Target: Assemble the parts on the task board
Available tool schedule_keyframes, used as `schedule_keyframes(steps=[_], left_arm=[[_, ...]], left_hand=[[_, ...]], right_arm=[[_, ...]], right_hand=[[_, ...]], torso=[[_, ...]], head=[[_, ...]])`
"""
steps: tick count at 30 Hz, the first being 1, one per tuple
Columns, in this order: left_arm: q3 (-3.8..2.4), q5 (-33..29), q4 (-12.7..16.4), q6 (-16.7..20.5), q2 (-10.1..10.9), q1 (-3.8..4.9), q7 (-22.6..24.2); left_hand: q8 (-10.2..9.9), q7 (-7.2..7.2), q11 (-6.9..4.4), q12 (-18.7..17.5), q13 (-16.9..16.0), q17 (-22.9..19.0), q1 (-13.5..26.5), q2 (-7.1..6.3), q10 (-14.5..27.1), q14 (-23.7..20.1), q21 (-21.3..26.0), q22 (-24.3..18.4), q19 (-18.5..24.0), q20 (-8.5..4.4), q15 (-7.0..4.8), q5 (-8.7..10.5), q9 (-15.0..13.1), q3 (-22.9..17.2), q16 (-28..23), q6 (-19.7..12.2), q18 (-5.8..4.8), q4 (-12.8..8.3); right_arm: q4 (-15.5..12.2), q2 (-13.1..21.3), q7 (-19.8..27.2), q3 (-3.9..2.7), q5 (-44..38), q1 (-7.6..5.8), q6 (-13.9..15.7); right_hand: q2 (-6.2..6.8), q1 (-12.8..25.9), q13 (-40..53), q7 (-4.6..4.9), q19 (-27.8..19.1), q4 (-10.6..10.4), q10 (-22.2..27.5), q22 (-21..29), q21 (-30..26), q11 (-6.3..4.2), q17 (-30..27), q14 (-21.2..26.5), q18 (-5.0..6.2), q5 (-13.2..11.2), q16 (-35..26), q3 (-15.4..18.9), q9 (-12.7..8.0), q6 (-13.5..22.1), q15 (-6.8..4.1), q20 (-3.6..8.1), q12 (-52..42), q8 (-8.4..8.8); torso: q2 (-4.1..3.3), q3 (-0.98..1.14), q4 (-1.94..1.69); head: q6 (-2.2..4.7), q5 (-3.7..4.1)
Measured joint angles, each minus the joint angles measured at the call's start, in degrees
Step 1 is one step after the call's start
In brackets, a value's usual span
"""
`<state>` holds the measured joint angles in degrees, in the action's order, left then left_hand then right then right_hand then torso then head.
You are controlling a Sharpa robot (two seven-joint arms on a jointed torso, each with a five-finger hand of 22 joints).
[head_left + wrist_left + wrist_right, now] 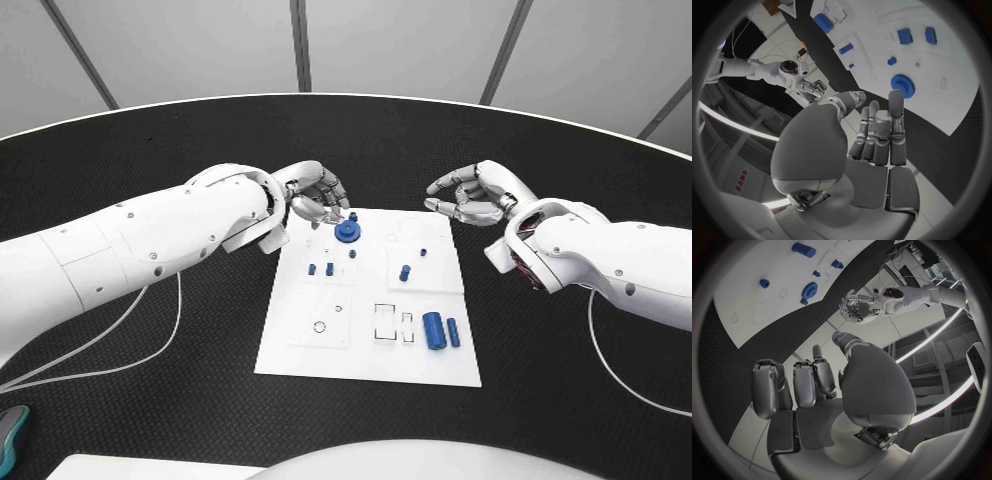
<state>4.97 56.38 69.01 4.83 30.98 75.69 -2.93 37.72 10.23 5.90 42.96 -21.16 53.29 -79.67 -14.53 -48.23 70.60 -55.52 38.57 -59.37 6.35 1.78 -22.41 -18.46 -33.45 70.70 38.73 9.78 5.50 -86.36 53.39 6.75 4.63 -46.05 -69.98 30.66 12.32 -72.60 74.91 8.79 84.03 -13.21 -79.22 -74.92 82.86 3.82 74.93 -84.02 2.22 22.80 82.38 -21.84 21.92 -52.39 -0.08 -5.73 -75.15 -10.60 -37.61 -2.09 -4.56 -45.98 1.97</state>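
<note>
The white task board lies in the middle of the black table. A blue gear stands near its far edge. My left hand hovers just beside the gear, fingertips pointing down close to it; in the left wrist view the left hand is open with nothing in it, and the gear lies just past the fingers. My right hand hangs over the board's far right corner, fingers loosely bent and apart from the thumb, holding nothing. Two blue cylinders lie near the board's front right.
Several small blue pieces stand in the board's middle rows, and one more blue piece sits to their right. Empty recesses show at the board's front. A white cable loops on the table at the left.
</note>
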Motion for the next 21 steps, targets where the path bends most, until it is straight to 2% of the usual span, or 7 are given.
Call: schedule_keyframes(steps=[3, 6, 13, 19, 21], left_arm=[[0.08, 5.29, -0.15, 2.78, -0.58, -0.14, 3.45], [0.13, 9.87, -0.33, 3.71, -1.06, -0.32, 4.79], [0.54, 19.27, -1.19, 3.39, -2.32, -1.04, 5.45], [0.72, 23.14, -2.57, 2.28, -3.46, -2.13, 5.55], [0.74, 23.57, -2.9, 2.03, -3.77, -2.46, 5.57]], left_hand=[[-0.84, -0.19, 0.03, -1.39, 1.24, -0.54, 0.35, -0.35, 0.03, -0.08, 0.0, 0.0, 0.12, 0.12, 0.08, 0.0, 0.55, 0.17, -0.01, 0.21, 0.0, -0.61], [-1.64, -0.18, 0.03, -2.83, 2.44, -0.63, 0.83, -0.83, 0.03, -0.08, 0.0, 0.0, 0.2, 0.2, 0.08, 0.0, 1.07, 0.25, 0.21, 1.09, 0.0, -1.04], [-3.74, -0.65, 0.04, -6.15, 5.19, 0.71, 1.69, -1.69, -0.42, 1.39, 0.0, 0.01, 0.0, 0.4, -0.11, 0.23, 2.16, 0.68, 2.34, 3.22, 0.0, -2.08], [-4.82, -0.97, -0.11, -8.23, 6.93, 2.31, 1.99, -1.38, -1.57, 2.83, -1.79, 2.05, -1.9, 0.29, -0.3, 0.23, 2.47, 0.49, 3.87, 4.94, 0.0, -2.66], [-5.1, -0.92, -0.07, -8.58, 7.3, 2.7, 1.99, -1.38, -2.02, 3.36, -2.48, 2.84, -2.68, 0.24, -0.25, 0.23, 2.52, 0.53, 4.47, 5.43, 0.0, -2.81]], right_arm=[[0.15, -0.03, 0.09, 0.0, 0.0, 0.0, 0.15], [0.24, -0.12, 0.19, 0.0, 0.0, 0.0, 0.22], [0.34, -0.28, 0.41, 0.0, 0.0, 0.0, 0.43], [0.52, -0.5, 0.72, 0.0, 0.0, 0.0, 0.79], [0.57, -0.57, 0.8, -0.01, 0.0, 0.0, 0.87]], right_hand=[[0.0, 0.0, 0.0, -0.01, -0.22, 0.16, 1.75, 0.0, -0.45, -0.01, 0.0, 0.0, -0.01, 0.0, -0.24, -0.16, 0.0, 0.01, 0.0, 0.22, 2.48, 0.0], [0.0, 0.0, -0.26, -0.01, -0.31, 0.0, 2.23, 0.0, -0.54, -0.04, 0.0, 0.0, -0.01, 0.0, -0.41, -0.33, 0.0, 0.01, 0.0, 0.31, 3.79, 0.0], [0.0, 0.0, -2.91, -0.01, -0.52, 0.16, 4.08, 0.08, -1.54, -0.15, -0.01, 0.05, -0.01, 0.0, -1.09, -0.49, 0.06, 0.42, -0.38, 0.52, 6.9, 0.0], [0.0, 0.0, -6.07, -0.01, -1.04, 0.16, 5.77, 1.25, -2.44, -0.36, -0.01, 0.02, 0.01, 0.0, -2.01, -0.8, 0.21, 0.42, -0.4, 0.61, 10.58, -0.47], [0.0, 0.0, -7.76, -0.01, -1.89, 0.19, 6.89, 2.47, -3.31, -0.24, -0.01, 0.02, 0.91, 0.0, -2.87, -0.83, 0.28, 0.42, -0.4, 0.66, 12.46, -0.53]], torso=[[-0.01, 0.0, 0.0], [-0.01, 0.02, -0.03], [0.01, 0.03, -0.03], [0.0, 0.04, -0.02], [-0.01, 0.04, -0.03]], head=[[0.29, 0.17], [0.53, 0.28], [1.12, 0.34], [1.49, 0.54], [1.6, 0.66]])
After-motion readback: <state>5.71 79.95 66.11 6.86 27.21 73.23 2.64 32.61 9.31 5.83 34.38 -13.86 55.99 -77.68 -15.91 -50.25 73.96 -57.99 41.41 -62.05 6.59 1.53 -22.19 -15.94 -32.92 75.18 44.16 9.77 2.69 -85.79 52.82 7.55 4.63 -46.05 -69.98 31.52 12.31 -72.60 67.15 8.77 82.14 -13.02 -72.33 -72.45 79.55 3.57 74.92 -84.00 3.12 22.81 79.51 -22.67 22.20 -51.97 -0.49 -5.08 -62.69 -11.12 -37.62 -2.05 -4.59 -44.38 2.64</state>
